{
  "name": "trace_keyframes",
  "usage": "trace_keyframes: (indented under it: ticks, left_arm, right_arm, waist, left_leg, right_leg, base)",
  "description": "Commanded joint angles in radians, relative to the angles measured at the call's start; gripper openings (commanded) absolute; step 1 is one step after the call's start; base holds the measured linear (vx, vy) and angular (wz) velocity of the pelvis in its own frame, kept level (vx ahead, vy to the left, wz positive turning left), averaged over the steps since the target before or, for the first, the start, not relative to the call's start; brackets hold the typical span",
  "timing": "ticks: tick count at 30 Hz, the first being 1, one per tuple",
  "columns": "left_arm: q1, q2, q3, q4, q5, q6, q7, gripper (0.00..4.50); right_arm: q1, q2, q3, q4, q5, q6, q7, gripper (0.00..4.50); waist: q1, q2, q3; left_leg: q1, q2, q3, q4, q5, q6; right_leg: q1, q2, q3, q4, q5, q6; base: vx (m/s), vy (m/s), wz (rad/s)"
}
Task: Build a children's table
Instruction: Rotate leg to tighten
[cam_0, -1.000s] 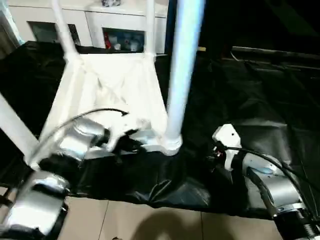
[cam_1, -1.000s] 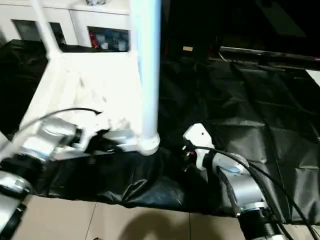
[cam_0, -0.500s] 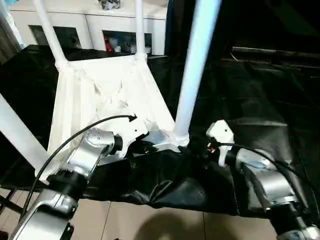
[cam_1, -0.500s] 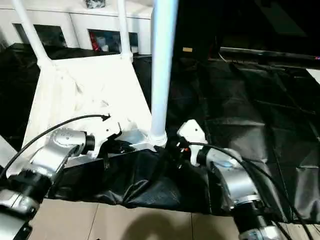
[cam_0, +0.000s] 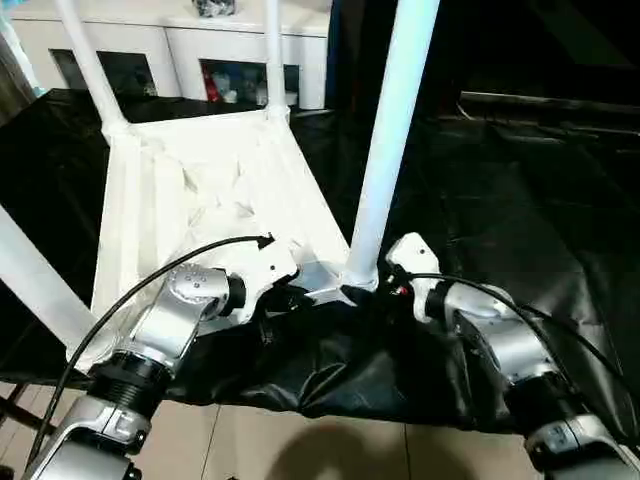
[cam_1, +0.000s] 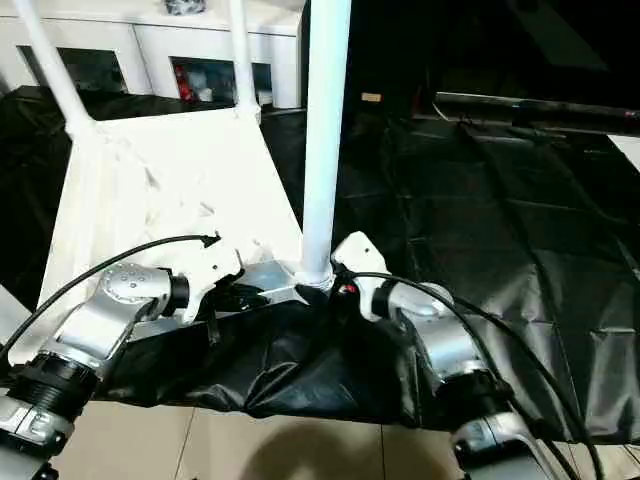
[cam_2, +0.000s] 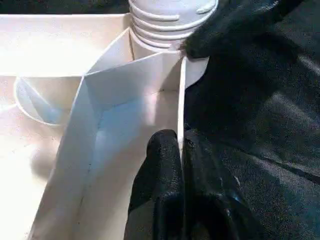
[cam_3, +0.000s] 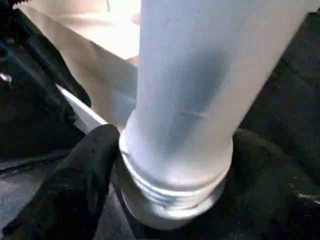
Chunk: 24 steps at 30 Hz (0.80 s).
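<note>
White plastic children's table (cam_0: 200, 190), head view: upside down on the black-draped tabletop (cam_0: 520, 200), ribbed underside up, four tubular legs upright in the corner sockets at 11 (cam_0: 90, 70), 1 (cam_0: 272, 55), 5 (cam_0: 385, 150) and 7 o'clock (cam_0: 35, 275). The left end effector (cam_0: 285, 295) is at the near rim, around 6 o'clock. The right end effector (cam_0: 385, 285) is at the foot of the 5 o'clock leg. A white cabinet (cam_0: 180, 40) stands at 12 o'clock beyond the cloth, and tiled floor (cam_0: 300, 440) lies at 6 o'clock. Left wrist view: both black fingers (cam_2: 160, 170) are closed, pinching the thin rim wall (cam_2: 181, 100), one on each face, near the leg's ribbed collar (cam_2: 165, 25). Right wrist view: the fingers are spread either side of that leg's base, and one pad (cam_3: 85, 170) touches the collar. Whether the other presses the leg cannot be told.
</note>
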Motion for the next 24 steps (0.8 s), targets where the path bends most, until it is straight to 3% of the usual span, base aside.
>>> trace_keyframes:
  ticks: [1, 8, 15, 17, 18, 19, 20, 22, 24]
  left_arm:
    - [0.04, -0.01, -0.011, 0.009, -0.014, 0.018, 0.003, 0.0]
    - [0.044, 0.005, -0.012, 0.002, -0.019, 0.021, -0.012, 0.0]
    - [0.039, -0.006, -0.01, 0.009, -0.021, 0.032, 0.004, 0.0]
    - [0.022, -0.039, 0.001, 0.028, -0.012, 0.053, 0.065, 0.0]
    - [0.014, -0.053, 0.005, 0.036, -0.007, 0.061, 0.09, 0.0]
    - [-0.023, -0.121, 0.022, 0.082, 0.014, 0.079, 0.21, 0.0]
    - [-0.032, -0.139, 0.025, 0.094, 0.017, 0.079, 0.237, 0.0]
    - [-0.062, -0.203, 0.036, 0.136, 0.025, 0.074, 0.327, 0.0]
    - [-0.083, -0.247, 0.035, 0.167, 0.03, 0.074, 0.371, 0.0]
  right_arm:
    - [-0.025, -0.002, -0.012, 0.019, -0.01, -0.013, -0.006, 3.38]
    - [-0.04, 0.004, -0.012, 0.052, -0.003, -0.047, 0.013, 2.82]
    - [-0.048, 0.018, -0.001, 0.09, -0.013, -0.065, 0.016, 2.74]
    - [-0.052, 0.034, -0.002, 0.107, -0.027, -0.061, -0.03, 2.72]
    - [-0.054, 0.041, -0.003, 0.116, -0.033, -0.059, -0.052, 2.72]
    - [-0.063, 0.084, -0.02, 0.142, -0.047, -0.03, -0.165, 2.72]
    - [-0.066, 0.099, -0.027, 0.146, -0.046, -0.021, -0.193, 2.72]
    - [-0.076, 0.152, -0.055, 0.159, -0.034, 0.004, -0.284, 2.72]
    - [-0.087, 0.195, -0.067, 0.168, -0.025, 0.022, -0.335, 2.72]
  waist:
    - [0.009, -0.017, -0.068]
    - [0.008, -0.015, -0.069]
    - [0.007, -0.015, -0.07]
    - [0.005, -0.016, -0.068]
    - [0.004, -0.015, -0.064]
    - [0.003, -0.012, -0.065]
    - [0.002, -0.013, -0.063]
    - [0.007, -0.016, -0.063]
    - [0.009, -0.018, -0.065]
  left_leg:
    - [0.002, 0.027, -0.001, -0.054, 0.017, 0.105]
    - [0.001, 0.026, -0.001, -0.053, 0.029, 0.11]
    - [0.001, 0.025, 0.0, -0.052, 0.027, 0.11]
    - [0.002, 0.026, 0.0, -0.054, 0.018, 0.109]
    - [0.005, 0.026, 0.001, -0.057, -0.009, 0.095]
    - [0.006, 0.026, 0.001, -0.057, -0.016, 0.088]
    - [0.011, 0.027, 0.003, -0.059, -0.025, 0.08]
    - [0.012, 0.025, 0.004, -0.061, -0.05, 0.059]
    - [0.011, 0.024, 0.005, -0.06, -0.057, 0.06]
  right_leg:
    - [0.054, -0.073, 0.025, -0.058, 0.198, -0.271]
    - [0.055, -0.071, 0.024, -0.055, 0.224, -0.273]
    - [0.056, -0.071, 0.025, -0.055, 0.224, -0.278]
    - [0.054, -0.07, 0.024, -0.057, 0.21, -0.278]
    - [0.05, -0.071, 0.024, -0.064, 0.158, -0.28]
    - [0.049, -0.071, 0.025, -0.064, 0.141, -0.28]
    - [0.045, -0.069, 0.025, -0.07, 0.124, -0.279]
    - [0.049, -0.072, 0.027, -0.074, 0.083, -0.277]
    - [0.049, -0.072, 0.027, -0.074, 0.084, -0.268]
  base:
    - [0.0, 0.0, 0.0]
    - [0.0, 0.0, 0.0]
    - [0.0, 0.0, 0.0]
    - [0.0, 0.0, 0.0]
    - [0.0, 0.0, 0.0]
    - [0.0, 0.0, 0.0]
    - [0.0, 0.0, 0.0]
    - [0.0, 0.0, 0.0]
    - [0.0, 0.0, 0.0]
